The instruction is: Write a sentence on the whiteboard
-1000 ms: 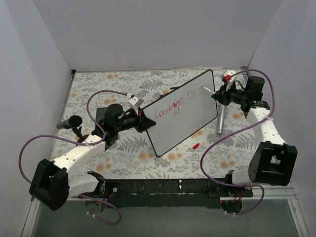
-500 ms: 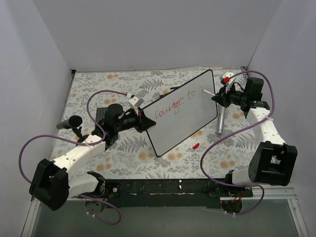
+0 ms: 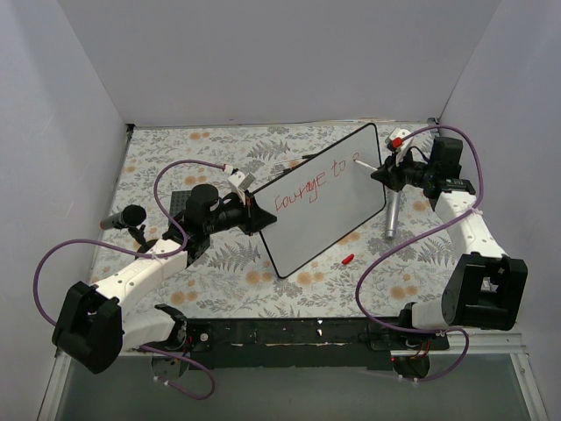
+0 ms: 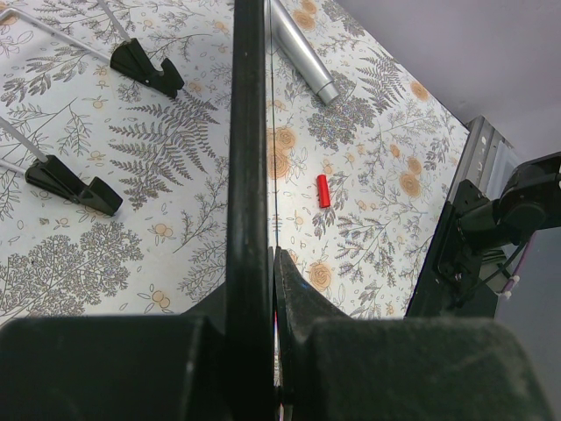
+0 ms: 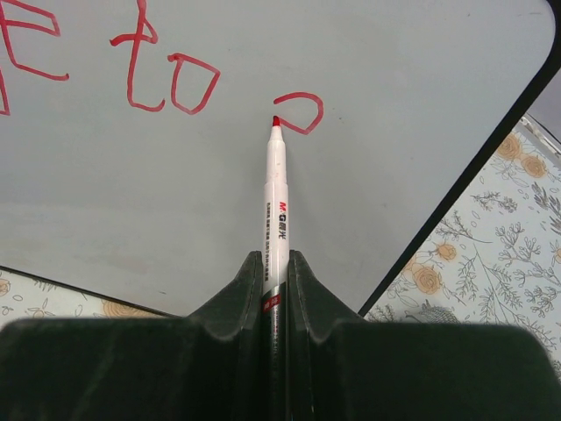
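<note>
Cut off and hidden
Right wrist: the sentence (image 5: 133, 70) runs off the left edge; the marker (image 5: 277, 193) has its rear buried in the right gripper (image 5: 277, 259). Left wrist: the whiteboard (image 4: 248, 158) shows edge-on, face hidden, seemingly blurred.

Two white-shelled robot arms (image 3: 131, 279) with boxy black joint housings (image 3: 486, 294) trail looping purple cables (image 3: 361, 285) (one apiece).

We see plain white walls (image 3: 280, 53) closing in the tabletop (image 3: 202, 145) on three sides. Its fern-and-flower patterned covering (image 3: 175, 158) reaches every edge under even light.
</note>
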Action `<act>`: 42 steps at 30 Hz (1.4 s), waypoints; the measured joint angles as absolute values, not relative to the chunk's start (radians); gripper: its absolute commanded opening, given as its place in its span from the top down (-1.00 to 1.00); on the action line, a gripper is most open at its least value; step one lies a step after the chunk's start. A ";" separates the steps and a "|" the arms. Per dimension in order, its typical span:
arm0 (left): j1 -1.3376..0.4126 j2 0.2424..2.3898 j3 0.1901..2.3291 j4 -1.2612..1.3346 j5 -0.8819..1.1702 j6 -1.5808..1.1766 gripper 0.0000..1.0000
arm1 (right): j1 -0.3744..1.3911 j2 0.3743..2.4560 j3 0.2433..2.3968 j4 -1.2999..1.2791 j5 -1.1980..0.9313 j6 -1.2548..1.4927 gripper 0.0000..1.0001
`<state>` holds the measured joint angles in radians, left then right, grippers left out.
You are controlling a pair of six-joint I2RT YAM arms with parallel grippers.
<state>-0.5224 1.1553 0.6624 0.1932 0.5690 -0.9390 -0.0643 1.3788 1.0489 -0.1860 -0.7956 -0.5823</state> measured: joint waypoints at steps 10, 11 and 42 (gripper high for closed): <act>-0.522 1.156 0.662 0.194 0.569 -0.939 1.00 | -0.059 1.376 1.049 -0.183 -0.794 -0.551 0.97; -0.522 1.156 0.662 0.194 0.569 -0.939 1.00 | -0.059 1.375 1.049 -0.183 -0.794 -0.549 0.97; -0.522 1.157 0.663 0.197 0.573 -0.935 1.00 | -0.151 1.319 1.058 -0.147 -0.823 -0.483 0.97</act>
